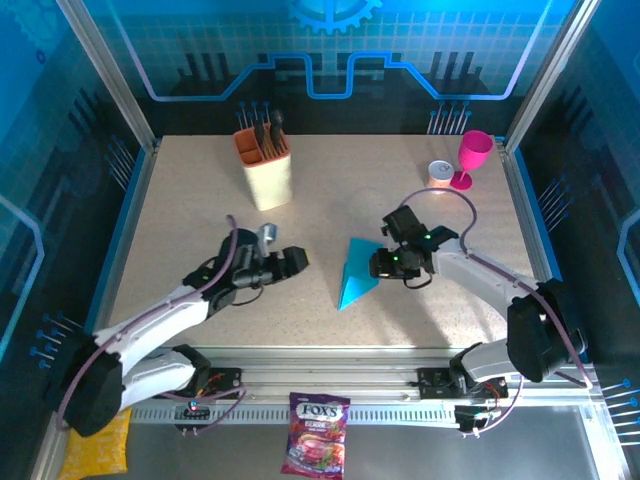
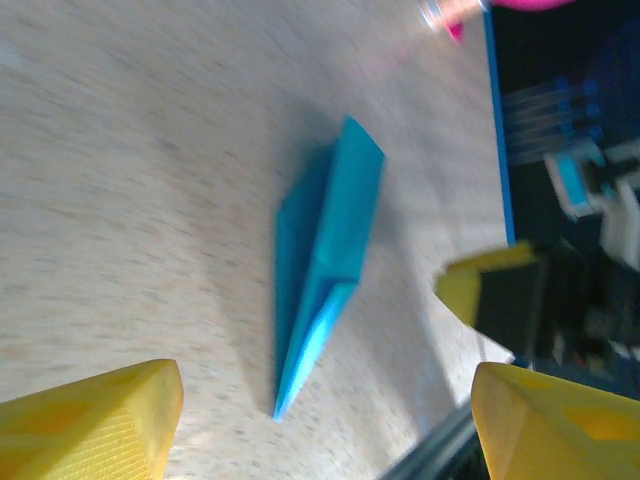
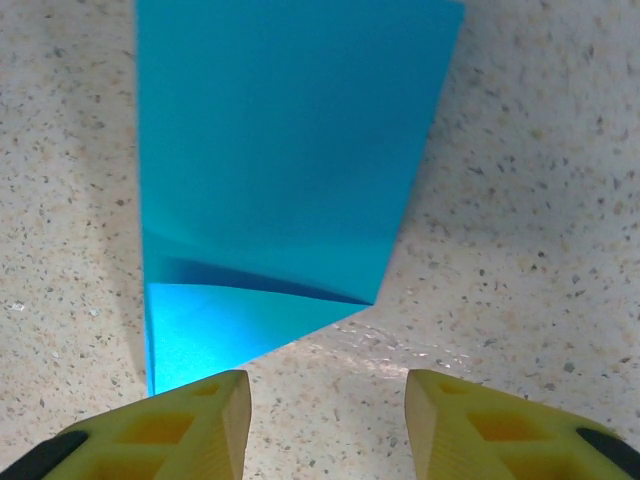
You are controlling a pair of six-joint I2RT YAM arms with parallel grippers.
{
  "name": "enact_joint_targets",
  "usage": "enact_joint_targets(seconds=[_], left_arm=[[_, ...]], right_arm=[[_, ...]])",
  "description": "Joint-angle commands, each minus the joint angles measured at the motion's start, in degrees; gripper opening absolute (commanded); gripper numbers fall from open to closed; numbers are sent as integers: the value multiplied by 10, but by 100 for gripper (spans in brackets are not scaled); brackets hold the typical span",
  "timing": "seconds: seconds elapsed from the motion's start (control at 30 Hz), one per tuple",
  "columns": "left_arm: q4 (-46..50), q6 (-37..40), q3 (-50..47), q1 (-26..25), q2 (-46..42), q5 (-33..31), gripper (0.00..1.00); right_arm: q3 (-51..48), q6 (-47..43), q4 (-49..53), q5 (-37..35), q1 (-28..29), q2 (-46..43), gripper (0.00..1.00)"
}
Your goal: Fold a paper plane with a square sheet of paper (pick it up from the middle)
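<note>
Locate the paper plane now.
Top view: the paper plane lies mid-table between the left gripper and the right gripper, nearer the right, tip toward the near edge.

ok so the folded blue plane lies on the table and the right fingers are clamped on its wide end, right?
No. The right fingers are open with bare table between them; the paper plane lies on the table just ahead. The right wrist view shows it.

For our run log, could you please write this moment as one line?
folded cyan-blue paper plane: on speckled table | left gripper: open, apart | right gripper: open, at its wide end
</note>
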State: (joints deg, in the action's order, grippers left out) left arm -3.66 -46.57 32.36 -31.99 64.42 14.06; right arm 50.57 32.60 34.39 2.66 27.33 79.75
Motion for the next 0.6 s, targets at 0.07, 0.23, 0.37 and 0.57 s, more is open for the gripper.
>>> enact_joint_targets(seconds=[0.07, 0.23, 0.37, 0.57], left_arm=[[-97, -1, 58, -108, 110, 12, 77], [-143, -1, 111, -163, 225, 32, 77], [-158, 4, 132, -163, 273, 32, 77], [-159, 17, 168, -153, 317, 44, 77]], right_arm=[[-83, 37, -95, 121, -72, -41, 45], [-140, 47, -129, 150, -110, -69, 44], [-175, 55, -143, 159, -130, -96, 44], [-214, 70, -168, 179, -140, -136, 44]])
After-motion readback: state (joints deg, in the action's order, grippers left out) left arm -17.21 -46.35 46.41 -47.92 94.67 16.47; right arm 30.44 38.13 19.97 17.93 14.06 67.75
